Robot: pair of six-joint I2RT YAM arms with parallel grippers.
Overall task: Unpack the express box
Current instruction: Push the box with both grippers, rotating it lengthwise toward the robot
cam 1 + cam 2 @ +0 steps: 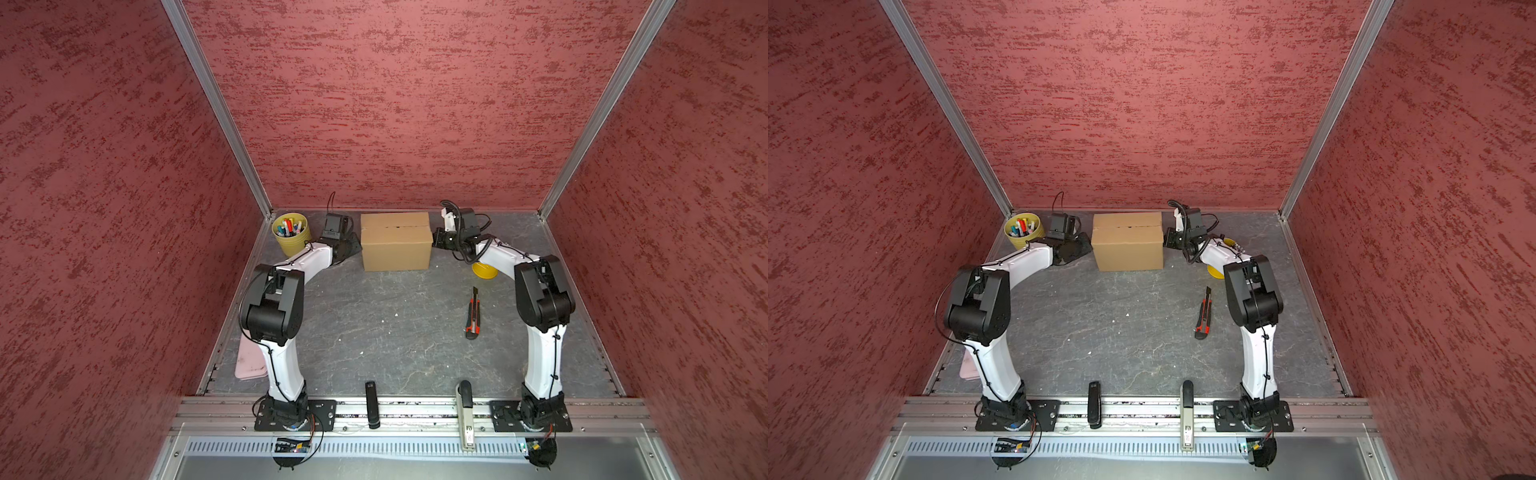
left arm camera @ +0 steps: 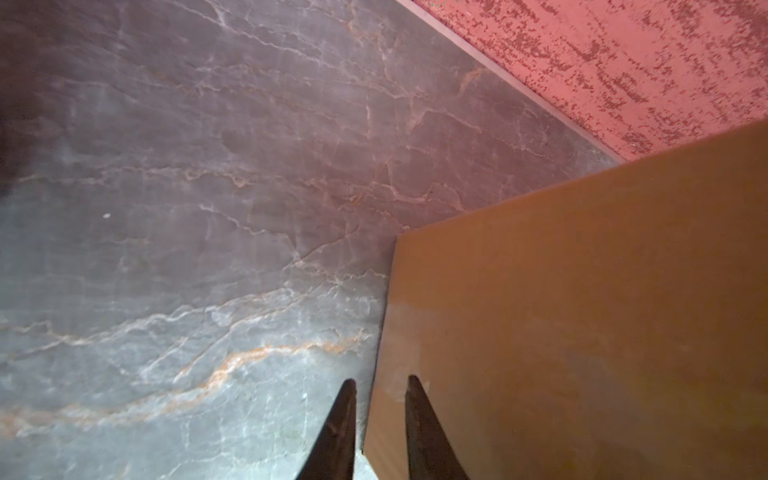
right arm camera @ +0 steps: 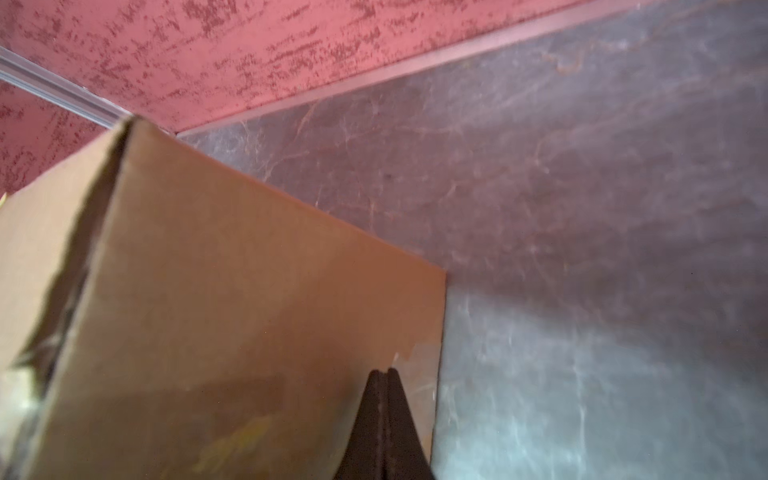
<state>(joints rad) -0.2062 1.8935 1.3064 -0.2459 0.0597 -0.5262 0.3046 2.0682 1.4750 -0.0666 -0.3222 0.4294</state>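
Flanking express box (image 1: 395, 243): our left gripper (image 2: 381, 380) jaws slightly parted, empty, box edge beyond gap; our right gripper (image 3: 386, 372) jaws clenched, empty, box end ahead.

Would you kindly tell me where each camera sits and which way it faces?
Both top views: high above the arm bases, looking down and forward at the table and the express box; left arm and right arm show whole.
Left wrist: on the left arm, looking along the left tool, slightly parted, at one end of the box.
Right wrist: on the right arm, looking along the shut right tool at the opposite end.
Shared: all four show the box and table.
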